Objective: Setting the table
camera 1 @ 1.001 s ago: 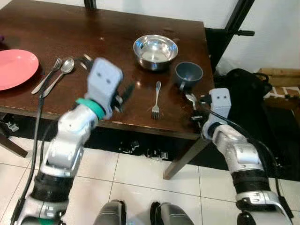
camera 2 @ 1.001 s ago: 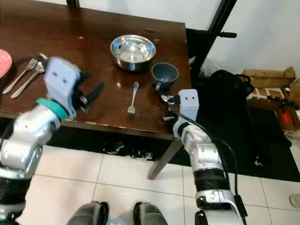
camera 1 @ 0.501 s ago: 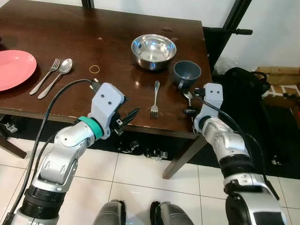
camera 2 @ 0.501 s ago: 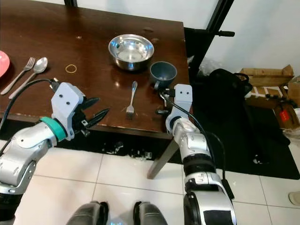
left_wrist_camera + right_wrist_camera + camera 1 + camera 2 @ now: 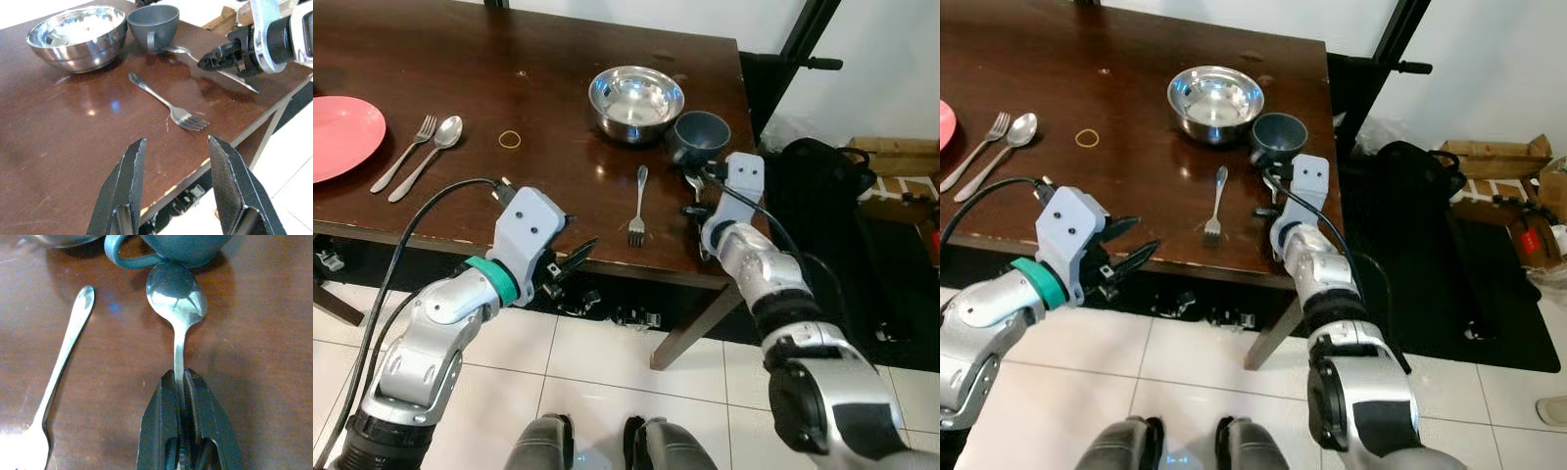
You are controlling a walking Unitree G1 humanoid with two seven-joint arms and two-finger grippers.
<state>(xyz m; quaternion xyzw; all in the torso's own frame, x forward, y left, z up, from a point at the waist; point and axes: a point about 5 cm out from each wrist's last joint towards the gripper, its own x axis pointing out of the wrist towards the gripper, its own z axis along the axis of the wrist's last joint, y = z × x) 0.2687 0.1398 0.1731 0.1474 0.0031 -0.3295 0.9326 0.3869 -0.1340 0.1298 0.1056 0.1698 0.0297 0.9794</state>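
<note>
Steel spoon (image 5: 177, 308) handle pinched in right gripper (image 5: 185, 382) jaws, bowl touching cup (image 5: 171, 247); left gripper (image 5: 178, 161) jaws wide

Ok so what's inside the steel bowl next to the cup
The steel bowl looks empty: only its shiny inner wall and bottom with reflections. The near inside wall is hidden by the rim from the head views.

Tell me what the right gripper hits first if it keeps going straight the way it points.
Likely the grey cup. The right gripper is shut on a spoon whose bowl already sits right at the cup's base, by its handle, so the spoon would touch first.
</note>
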